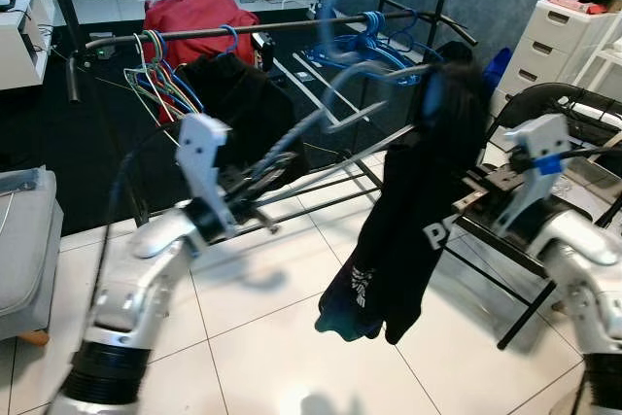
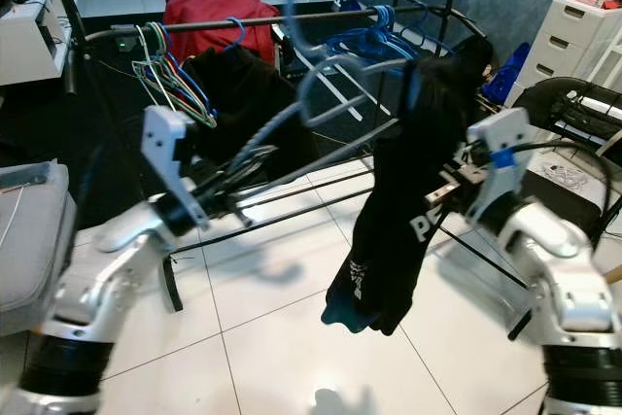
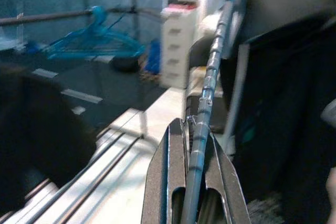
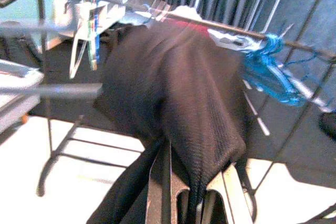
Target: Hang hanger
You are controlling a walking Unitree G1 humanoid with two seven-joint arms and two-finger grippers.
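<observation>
Up ahead, the clothes rack spans the room, its rail carrying 2 bunches of spare hangers. At about 3 o'clock from centre, a black garment droops from the grey hanger, blurred below the rail. At 9 o'clock, the left gripper pinches the hanger's ribbed arm tight between both fingers. At 3 o'clock, the right gripper is clamped on the garment's cloth.
</observation>
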